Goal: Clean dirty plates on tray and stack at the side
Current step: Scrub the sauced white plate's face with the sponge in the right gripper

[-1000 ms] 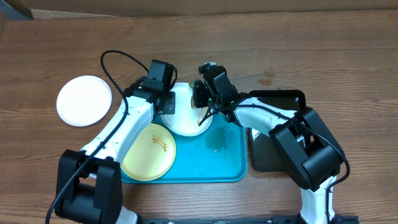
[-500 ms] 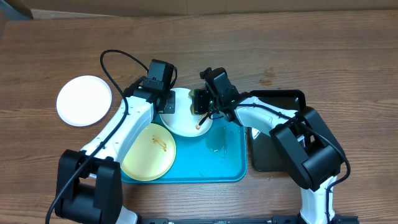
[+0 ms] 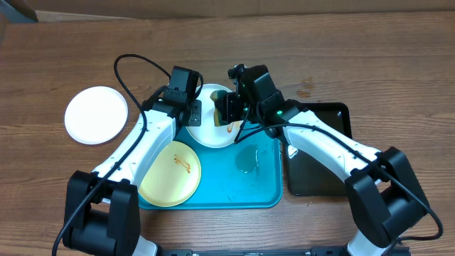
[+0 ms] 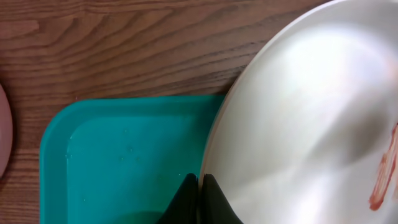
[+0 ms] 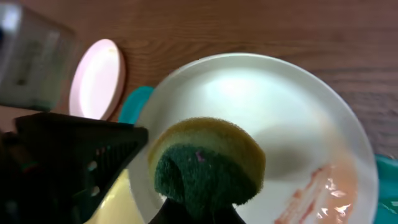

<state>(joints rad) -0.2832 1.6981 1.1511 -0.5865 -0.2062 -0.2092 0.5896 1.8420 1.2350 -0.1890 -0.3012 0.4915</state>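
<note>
A white plate with an orange-brown smear is held tilted over the far edge of the turquoise tray. My left gripper is shut on its left rim; in the left wrist view the jaws pinch the plate's edge. My right gripper is shut on a yellow-and-green sponge held above the plate's face, left of the smear. A pale yellow plate with a smear lies at the tray's left. A clean white plate lies on the table at the far left.
A black tray sits right of the turquoise tray, under my right arm. A wet patch lies on the turquoise tray. The left arm's cable loops over the table.
The white plate has risen and shifted toward the far edge of the tray. My right gripper lifted the sponge off the plate's face, and the right arm has swung out.
</note>
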